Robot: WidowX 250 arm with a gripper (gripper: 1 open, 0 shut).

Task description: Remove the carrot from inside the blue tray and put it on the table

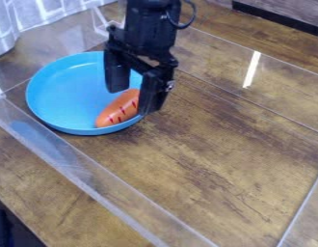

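- The carrot (119, 108) lay inside the blue tray (59, 92), near its right rim.
- The gripper (135, 89) hung over it, jaws wide, holding nothing.
- Probably light, rigid, slightly slick plastic; mid-body looked the best place to pinch.

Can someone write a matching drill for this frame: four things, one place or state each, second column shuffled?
Things:
1. small orange toy carrot
2. round blue plastic tray
3. black two-finger tool
4. dark brown wood-plank table

Place or state:
A. open, pointing down over the tray's right side
B. lying inside the tray near its right rim
C. glossy, bearing the tray
D. resting on the table's upper left part

Pairs: 1-B, 2-D, 3-A, 4-C
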